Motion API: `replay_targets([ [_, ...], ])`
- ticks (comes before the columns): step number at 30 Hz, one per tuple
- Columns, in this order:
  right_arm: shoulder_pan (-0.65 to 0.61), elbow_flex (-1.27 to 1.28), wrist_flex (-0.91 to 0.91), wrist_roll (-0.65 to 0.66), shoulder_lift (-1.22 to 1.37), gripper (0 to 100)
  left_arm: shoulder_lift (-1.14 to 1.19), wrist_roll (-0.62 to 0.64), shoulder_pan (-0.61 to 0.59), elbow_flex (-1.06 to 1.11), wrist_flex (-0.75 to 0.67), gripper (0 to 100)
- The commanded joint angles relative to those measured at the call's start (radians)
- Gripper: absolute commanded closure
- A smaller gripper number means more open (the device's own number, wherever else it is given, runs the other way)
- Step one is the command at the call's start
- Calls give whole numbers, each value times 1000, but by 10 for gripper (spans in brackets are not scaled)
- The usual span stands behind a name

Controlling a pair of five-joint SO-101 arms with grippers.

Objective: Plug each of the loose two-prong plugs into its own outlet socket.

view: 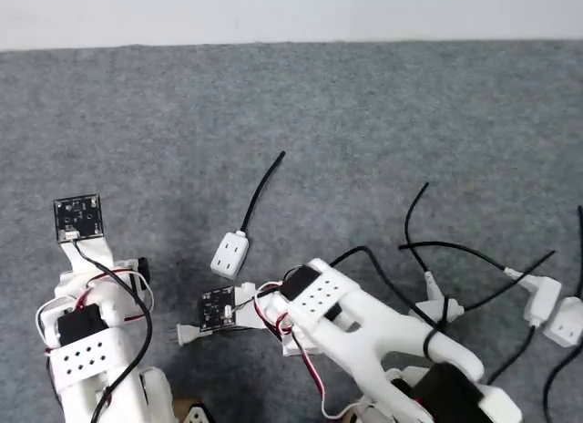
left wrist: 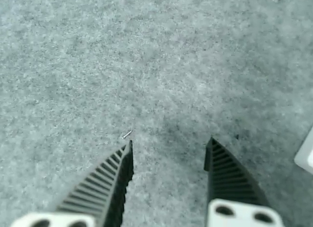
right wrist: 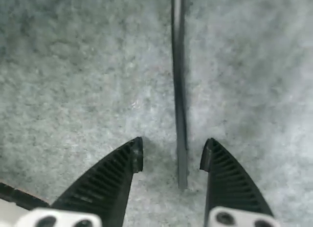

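The white outlet socket (view: 230, 255) lies mid-way across the grey felt table (view: 383, 104), near a small white two-prong plug (view: 187, 332). My right gripper (right wrist: 171, 153) is spread astride a thin black cord (right wrist: 179, 90). My left gripper (left wrist: 168, 151) gapes above the felt.

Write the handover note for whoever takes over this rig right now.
Left gripper: open, holding nothing, above bare carpet.
Right gripper: open, with a black cord lying between its fingers, not gripped.
White outlet socket: on the carpet mid-table, slots empty. A loose plug lies near it, prongs bare. A cluster of white connectors sits among cords on the right side.
Done: plugs on the right side seated in sockets.
Left: the loose plug into the mid-table socket.
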Motion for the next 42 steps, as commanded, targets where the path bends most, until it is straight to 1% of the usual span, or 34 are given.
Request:
replay_targets([
  [1,18,-49,-7,9,18,812,-11,-8,-6,-10,-32,775],
  [6,38,-51,-28,9,38,817,-11,-8,-6,-10,-31,775],
  [7,39,-52,-36,9,45,838,-11,-8,-6,-10,-31,775],
  [10,38,-61,-41,9,61,969,-11,-8,-6,-8,-29,775],
  [11,38,-68,-41,9,70,998,-11,-8,-6,-8,-28,775],
  [13,48,-81,-31,9,91,968,-12,-8,-6,-1,-31,775],
  [16,64,-112,-2,9,124,991,-12,-8,-6,4,-32,775],
  [19,82,-132,13,6,143,990,-12,-8,-6,5,-32,775],
  [22,113,-144,18,-43,147,990,-12,-8,-6,7,-32,775],
  [24,163,-153,27,-51,127,990,-12,-8,-5,7,-34,775],
  [28,286,-216,160,-46,-13,990,-12,-8,-3,8,-34,775],
  [30,343,-253,251,15,-113,990,-12,-8,-3,8,-34,775],
  [34,461,-342,406,219,-225,991,-12,-8,-3,8,-34,775],
  [36,535,-405,435,259,-211,991,-12,-8,-3,10,-34,775],
  [38,610,-468,432,269,-163,991,-12,-8,-2,21,-52,775],
  [39,645,-499,432,298,-128,990,-12,-8,-2,25,-63,775],
  [42,696,-578,414,373,21,990,-12,-8,-2,27,-66,775],
])
